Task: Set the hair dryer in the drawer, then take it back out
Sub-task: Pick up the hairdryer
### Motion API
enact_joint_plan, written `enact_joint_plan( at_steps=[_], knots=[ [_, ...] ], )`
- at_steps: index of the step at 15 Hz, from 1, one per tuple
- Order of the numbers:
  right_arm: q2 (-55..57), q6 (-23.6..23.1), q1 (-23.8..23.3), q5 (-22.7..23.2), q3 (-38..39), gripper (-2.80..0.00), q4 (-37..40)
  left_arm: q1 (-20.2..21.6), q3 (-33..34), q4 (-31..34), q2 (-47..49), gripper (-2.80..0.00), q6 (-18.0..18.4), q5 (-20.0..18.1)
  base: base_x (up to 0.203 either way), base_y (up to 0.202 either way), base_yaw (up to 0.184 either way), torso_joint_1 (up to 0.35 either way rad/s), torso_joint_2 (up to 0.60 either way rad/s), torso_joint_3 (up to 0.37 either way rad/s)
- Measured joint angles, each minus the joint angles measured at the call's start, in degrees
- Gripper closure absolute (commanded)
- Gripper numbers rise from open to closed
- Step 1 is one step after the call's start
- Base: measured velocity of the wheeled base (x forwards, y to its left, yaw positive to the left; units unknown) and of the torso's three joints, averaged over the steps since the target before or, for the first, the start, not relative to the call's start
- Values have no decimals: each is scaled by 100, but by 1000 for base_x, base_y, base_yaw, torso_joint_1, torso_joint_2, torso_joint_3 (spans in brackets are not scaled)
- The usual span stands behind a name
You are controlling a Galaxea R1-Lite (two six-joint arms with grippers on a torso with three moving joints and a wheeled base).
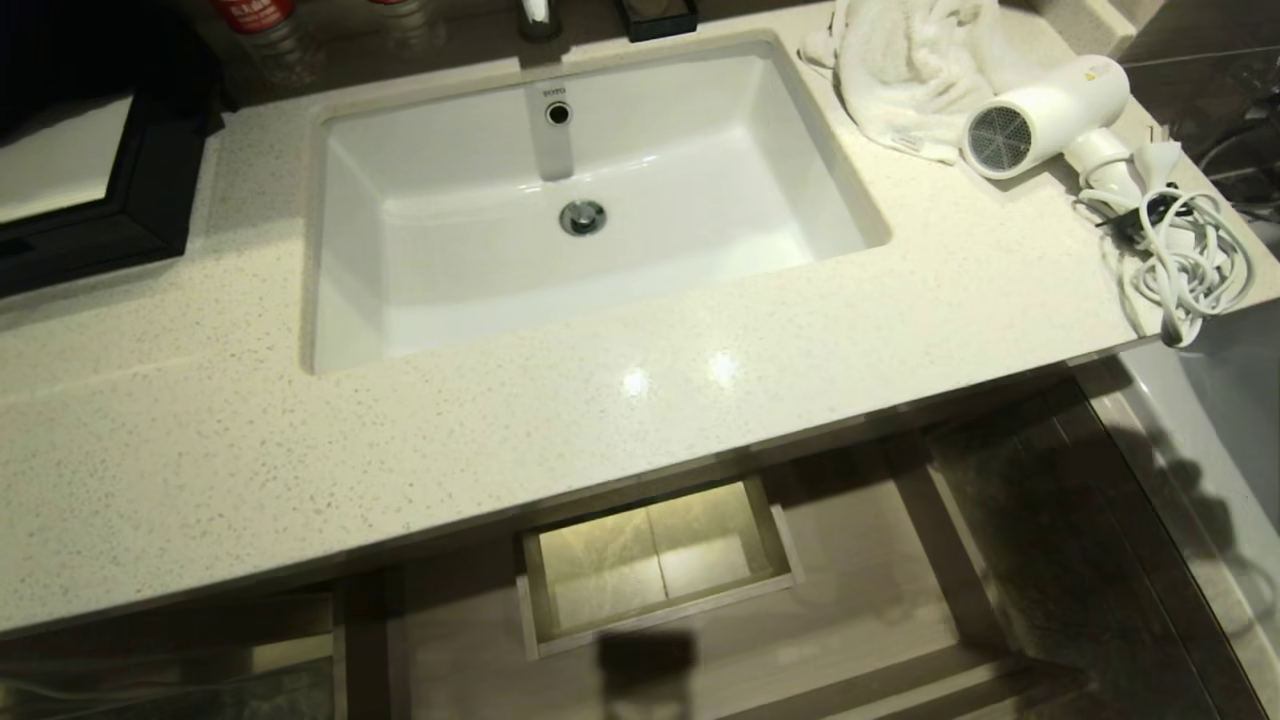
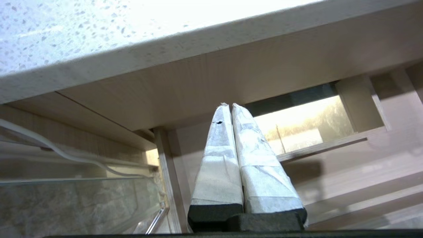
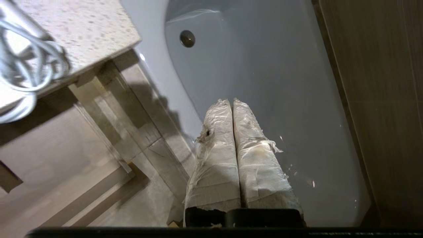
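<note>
With the drawer pulled out, the hair dryer lies ungrasped far right on the countertop; both the left gripper and right gripper are pressed together, empty.

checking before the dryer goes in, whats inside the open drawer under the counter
The drawer shows only bare wood floor and the boxed cutout at its back. Its rear part is hidden under the counter. The hair dryer lies on the counter.

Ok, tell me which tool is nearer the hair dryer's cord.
Right. The right tool hangs over the bathtub just off the counter corner where the cord lies. The left tool sits under the countertop, away from it.
</note>
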Motion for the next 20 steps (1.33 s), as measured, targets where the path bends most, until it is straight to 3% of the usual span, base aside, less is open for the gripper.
enact_joint_plan(
  at_steps=[3, 6, 7, 9, 13, 20],
  knots=[
    [8, 24, 138, 114, -25, 0, 22, 5, 2, 0, 0, 0, 0, 0, 0, 0, 0, 0, 0, 0],
    [119, 63, 251, 672, -183, 0, 24, 2, 2, 2, 0, 0, 0, -2, 0, 0, 0, 0, 0, 0],
    [190, 84, 251, 918, -271, -280, 27, 6, 2, 0, 0, 0, 0, -2, 0, 0, 0, 0, 0, 0],
    [357, 57, 250, 1484, -446, -280, 106, 5, 2, 0, 0, 0, -2, -2, 0, 0, 0, 0, 0, 0],
    [663, 24, 245, 1980, -601, -280, 201, 2, 2, 0, 0, 0, 0, -2, 0, 0, 0, 0, 0, 0],
    [730, -18, 276, 2215, -472, -280, 528, 5, 2, 0, 0, 0, 0, -2, 0, 0, 0, 0, 0, 0]
  ],
)
